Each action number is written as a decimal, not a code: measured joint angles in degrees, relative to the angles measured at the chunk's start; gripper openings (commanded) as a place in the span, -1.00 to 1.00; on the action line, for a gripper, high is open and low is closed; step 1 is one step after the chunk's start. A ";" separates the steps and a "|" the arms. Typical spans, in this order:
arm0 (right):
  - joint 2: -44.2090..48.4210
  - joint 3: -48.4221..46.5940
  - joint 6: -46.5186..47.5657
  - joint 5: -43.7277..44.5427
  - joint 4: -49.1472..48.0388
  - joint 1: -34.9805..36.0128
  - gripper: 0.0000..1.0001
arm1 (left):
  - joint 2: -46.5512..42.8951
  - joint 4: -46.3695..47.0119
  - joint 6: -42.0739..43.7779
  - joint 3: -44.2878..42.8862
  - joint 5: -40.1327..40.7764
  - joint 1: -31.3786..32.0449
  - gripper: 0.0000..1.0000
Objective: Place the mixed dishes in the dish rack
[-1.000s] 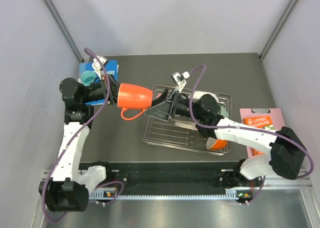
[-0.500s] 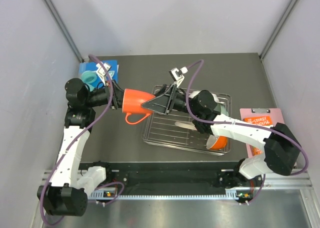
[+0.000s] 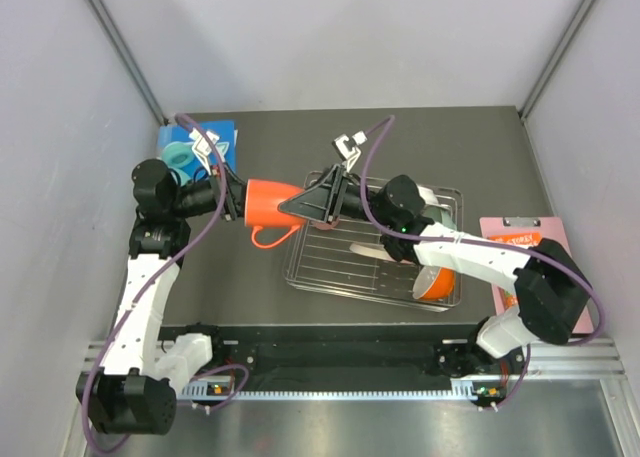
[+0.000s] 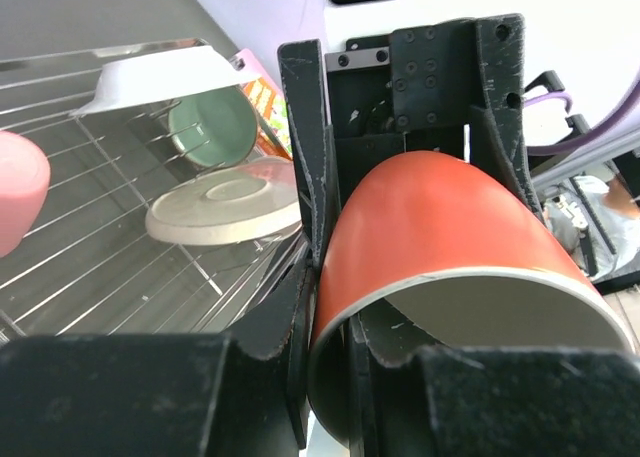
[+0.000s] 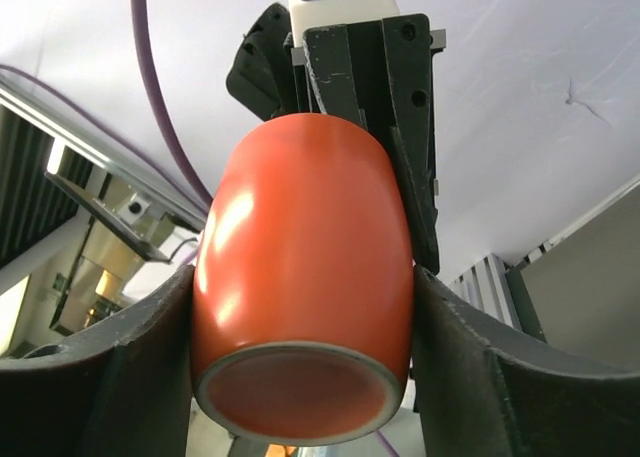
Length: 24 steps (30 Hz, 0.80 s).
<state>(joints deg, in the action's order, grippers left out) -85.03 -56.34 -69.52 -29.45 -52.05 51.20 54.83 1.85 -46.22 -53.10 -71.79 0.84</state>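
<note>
The orange mug [image 3: 268, 201] hangs on its side in the air, just left of the dish rack [image 3: 330, 277]. My left gripper [image 3: 238, 199] is shut on its rim, one finger inside and one outside [image 4: 330, 357]. My right gripper [image 3: 290, 209] spans the mug's base end [image 5: 305, 277], and its fingers [image 5: 440, 357] touch both sides. In the rack are a pink cup [image 4: 20, 192], a cream plate [image 4: 225, 207], a mint-green bowl [image 4: 210, 127], a leaning white plate [image 4: 160, 72] and an orange bowl [image 3: 438, 284].
A teal ring [image 3: 178, 157] sits on a flat blue board [image 3: 222, 132] at the far left, behind my left arm. A pink clipboard [image 3: 515, 247] lies right of the rack. Grey walls close in on the left, back and right.
My left arm lowered the mug a little. My right gripper slid over the mug's base end, and its fingers now rest against both sides.
</note>
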 measured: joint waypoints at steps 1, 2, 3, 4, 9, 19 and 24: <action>0.02 -0.02 0.17 -0.11 0.26 0.00 -1.00 | -0.02 -1.11 1.05 -0.11 0.02 0.00 -0.55; 0.07 -0.02 0.48 -0.44 0.98 0.00 -1.00 | -0.07 -2.73 2.40 -0.26 0.13 0.00 -0.09; 0.13 -0.02 0.90 -0.66 1.77 0.00 -1.00 | -0.04 -4.81 4.46 -0.59 0.33 0.00 0.29; 0.33 -0.04 1.53 -0.55 2.80 0.00 -1.00 | 0.11 -7.82 7.37 -1.40 1.18 0.04 0.48; 3.98 -2.16 7.72 -0.24 15.26 -0.15 -1.00 | 4.44 -26.75 21.64 -10.32 6.10 -1.27 0.86; 11.08 -10.56 27.23 6.51 50.77 -1.81 -1.00 | 8.50 -38.93 33.92 -19.98 1.18 -27.87 0.98; 4.74 -24.55 38.29 16.00 74.38 -0.90 -1.00 | 9.44 -45.18 41.66 -19.98 -0.50 -33.31 0.98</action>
<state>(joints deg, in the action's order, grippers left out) -80.29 -80.88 -31.22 -13.45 22.33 50.30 64.27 -43.33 -4.56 -73.08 -72.29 -32.47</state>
